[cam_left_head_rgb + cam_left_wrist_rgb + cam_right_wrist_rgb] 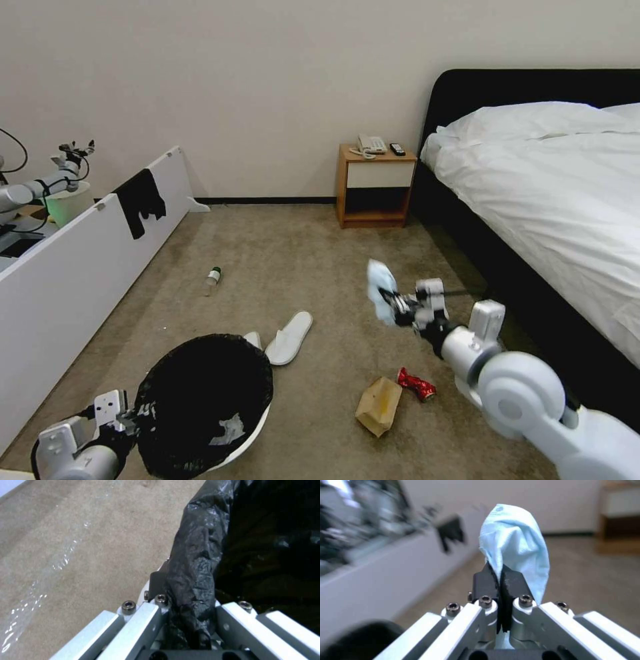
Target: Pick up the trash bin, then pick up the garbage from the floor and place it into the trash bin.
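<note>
Left gripper (127, 419): at the near left, clamped on the rim of the round white plastic trash bin lined with a crinkled black bag (203, 403); in the left wrist view its fingers (158, 583) pinch the bag-covered rim (193, 580).
Trash bin: held tilted above the beige carpet (320, 267), mouth facing up toward the head camera, pale scraps lying inside on the liner.
Brown paper bag (379, 405): flat on the carpet, right of the bin.
Red crumpled wrapper (416, 385): on the carpet just beside the brown bag, on its far right side.
Right gripper (393, 303): raised above the floor at centre right, closed on a pale blue crumpled face mask; in the right wrist view the black fingers (513, 585) are pressed together on the mask's (516, 545) lower edge.
White slippers (288, 337): on the carpet just beyond the bin, one partly hidden behind its rim.
Small green-capped bottle (213, 278): lying on the carpet farther out, near the long white board (73, 267).
Black cloth (140, 200): draped over the board's top edge.
Wooden nightstand (375, 187): against the far wall, beside the bed with white bedding (553, 193).
</note>
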You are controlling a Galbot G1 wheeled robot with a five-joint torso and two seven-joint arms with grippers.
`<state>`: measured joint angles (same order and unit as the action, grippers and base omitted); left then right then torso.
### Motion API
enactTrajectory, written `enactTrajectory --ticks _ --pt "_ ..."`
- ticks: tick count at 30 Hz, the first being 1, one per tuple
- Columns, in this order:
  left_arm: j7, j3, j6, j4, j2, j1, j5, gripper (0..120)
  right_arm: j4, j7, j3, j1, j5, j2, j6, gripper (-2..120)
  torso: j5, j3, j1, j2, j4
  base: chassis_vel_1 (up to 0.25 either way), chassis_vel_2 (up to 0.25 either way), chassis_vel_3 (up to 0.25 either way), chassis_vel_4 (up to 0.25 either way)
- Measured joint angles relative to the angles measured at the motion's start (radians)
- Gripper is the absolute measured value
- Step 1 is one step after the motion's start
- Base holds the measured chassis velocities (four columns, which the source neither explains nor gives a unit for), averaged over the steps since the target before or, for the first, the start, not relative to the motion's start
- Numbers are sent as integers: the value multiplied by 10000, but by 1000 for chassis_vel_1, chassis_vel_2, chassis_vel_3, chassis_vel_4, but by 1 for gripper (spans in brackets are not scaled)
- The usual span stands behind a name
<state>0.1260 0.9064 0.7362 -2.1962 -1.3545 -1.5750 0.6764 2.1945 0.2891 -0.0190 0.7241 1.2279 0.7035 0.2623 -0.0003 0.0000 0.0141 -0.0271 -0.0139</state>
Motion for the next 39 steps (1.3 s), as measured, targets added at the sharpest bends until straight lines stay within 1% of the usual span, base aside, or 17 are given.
enactTrajectory --ticks 1,2,5,6,8,9,11,13,15,16,18,19,21,25,27,31,39 --pt "28 -16 1 -17 110 1 83 2 93 -3 -383 -611 282 114 -39 0 0 0 0 0 2 0 0 0 0" --pt "28 -16 1 -17 110 1 83 2 93 -3 -383 -611 282 114 -39 0 0 0 0 0 2 0 0 0 0" --pt "90 -54 1 -71 437 6 219 2 228 284 -2040 -2733 1366 914 35 0 3 0 0 0 2 0 0 0 0" --pt "90 -54 1 -71 437 6 219 2 228 284 -2040 -2733 1366 914 35 0 3 0 0 0 2 0 0 0 0" --pt "93 -58 1 -99 546 6 239 2 189 697 -2928 -3938 1951 1405 295 0 -1 0 0 0 1 0 0 0 0" --pt "93 -58 1 -99 546 6 239 2 189 697 -2928 -3938 1951 1405 295 0 -1 0 0 0 1 0 0 0 0" --pt "93 -43 1 -160 646 -11 248 2 26 1070 -3954 -5235 2559 2026 614 0 -4 0 0 0 3 0 0 0 0" --pt "92 -32 1 -192 665 -16 255 2 -49 1209 -4293 -5577 2771 2248 762 0 -4 0 1 0 3 0 0 0 0" --pt "90 -12 1 -255 690 -13 273 2 -276 1526 -5003 -6157 3120 2746 1057 0 -1 0 0 0 1 0 0 0 0" --pt "90 -12 1 -255 690 -13 273 2 -276 1526 -5003 -6157 3120 2746 1057 0 -1 0 0 0 1 0 0 0 0" --pt "90 11 2 -303 698 2 315 2 -567 1761 -5628 -6507 3263 3204 1358 0 0 1 0 0 -1 0 0 0 0" --pt "90 11 2 -303 698 2 315 2 -567 1761 -5628 -6507 3263 3204 1358 0 0 1 0 0 -1 0 0 0 0" --pt "92 42 1 -352 707 11 348 2 -816 2039 -6117 -6710 3532 3664 1701 0 2 1 1 1 0 0 0 0 0" --pt "93 63 1 -378 724 13 375 2 -995 2290 -6481 -6819 3760 4057 1992 0 0 1 1 0 1 0 0 0 0" --pt "108 106 1 -420 735 22 431 2 -1112 2619 -6821 -6842 3947 4451 2350 0 0 1 0 0 1 0 0 0 0" --pt "118 163 0 -472 765 20 497 2 -1200 2919 -7180 -6797 4009 4766 2662 0 1 0 0 0 0 0 0 0 0" --pt "160 237 -3 -573 818 -21 593 2 -1472 3445 -7582 -6661 3993 5059 3196 0 2 0 0 1 0 0 0 0 0"
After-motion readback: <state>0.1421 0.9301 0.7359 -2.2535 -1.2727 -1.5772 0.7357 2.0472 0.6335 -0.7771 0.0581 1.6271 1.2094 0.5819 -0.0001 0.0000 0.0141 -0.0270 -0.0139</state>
